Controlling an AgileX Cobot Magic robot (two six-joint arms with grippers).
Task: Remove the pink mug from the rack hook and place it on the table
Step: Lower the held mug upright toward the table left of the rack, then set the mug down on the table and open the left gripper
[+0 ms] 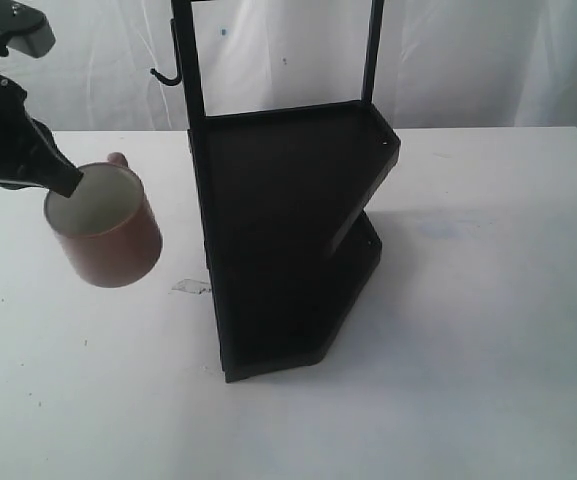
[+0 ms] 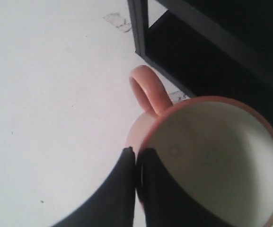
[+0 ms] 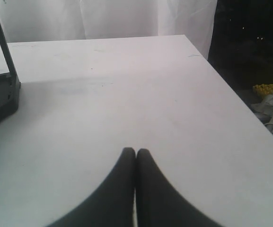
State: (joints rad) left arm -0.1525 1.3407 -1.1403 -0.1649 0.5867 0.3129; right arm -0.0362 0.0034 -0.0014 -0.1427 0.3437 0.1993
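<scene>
Pink mug (image 1: 108, 240), one only, hangs pinched by the left hand (image 1: 75, 184).

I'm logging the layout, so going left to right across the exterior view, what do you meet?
The left hand gripping the mug's rim → pink mug → black rack → open stretch of the table.
</scene>
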